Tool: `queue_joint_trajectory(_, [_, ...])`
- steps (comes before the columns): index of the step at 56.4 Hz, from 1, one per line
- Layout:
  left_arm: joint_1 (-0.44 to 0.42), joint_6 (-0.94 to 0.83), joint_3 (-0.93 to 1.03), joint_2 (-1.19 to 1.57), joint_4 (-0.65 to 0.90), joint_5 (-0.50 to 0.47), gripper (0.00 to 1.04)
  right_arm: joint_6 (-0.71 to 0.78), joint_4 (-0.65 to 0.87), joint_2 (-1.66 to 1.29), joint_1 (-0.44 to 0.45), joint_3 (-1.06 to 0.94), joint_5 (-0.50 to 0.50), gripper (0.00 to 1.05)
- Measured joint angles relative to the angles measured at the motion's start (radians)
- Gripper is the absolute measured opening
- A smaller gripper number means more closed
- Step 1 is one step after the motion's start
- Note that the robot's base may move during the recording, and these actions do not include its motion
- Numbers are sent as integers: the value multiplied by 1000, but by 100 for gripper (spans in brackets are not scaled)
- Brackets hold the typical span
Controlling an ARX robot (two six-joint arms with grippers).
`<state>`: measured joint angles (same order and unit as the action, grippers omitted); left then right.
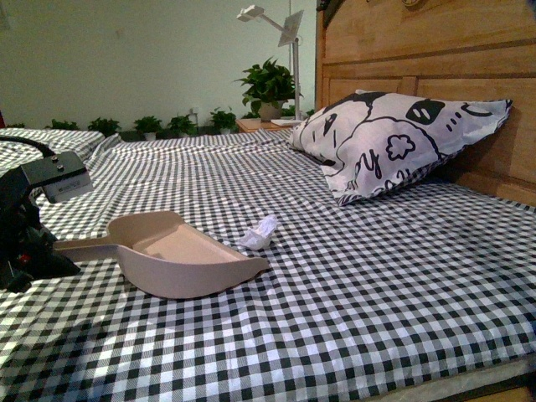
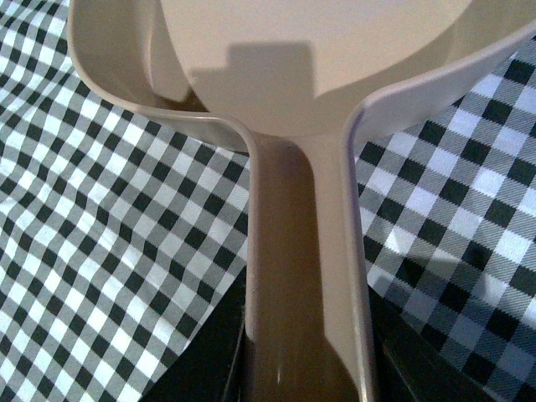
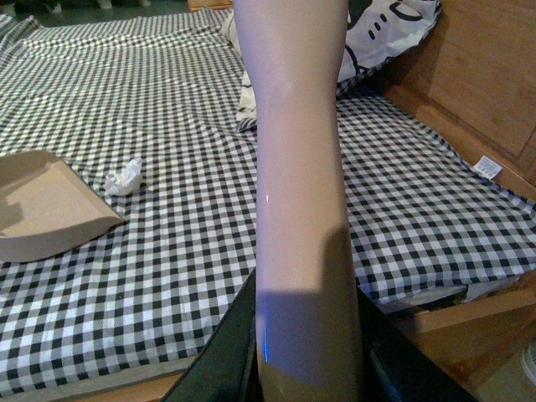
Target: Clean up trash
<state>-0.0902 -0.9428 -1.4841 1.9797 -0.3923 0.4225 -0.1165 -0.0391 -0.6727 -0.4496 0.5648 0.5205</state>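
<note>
The trash, a small crumpled white paper wad, lies on the checked bedsheet just off the far right rim of the beige dustpan. The dustpan rests on the sheet with its open mouth toward the wad. My left gripper is shut on the dustpan's handle at the left. In the right wrist view my right gripper is shut on the pale handle of the brush; the brush head is out of view. From there the trash and the dustpan sit apart, over to the left.
A black-and-white printed pillow leans on the wooden headboard at the right. Potted plants and a white lamp stand behind the bed. The bed's near edge and wooden frame run below the right arm.
</note>
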Motion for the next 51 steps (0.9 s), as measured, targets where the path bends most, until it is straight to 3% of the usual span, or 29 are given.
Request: queue_joint_trajectory(51, [11, -10, 27, 2, 13, -8, 28, 0, 0, 0, 0, 0, 0, 21])
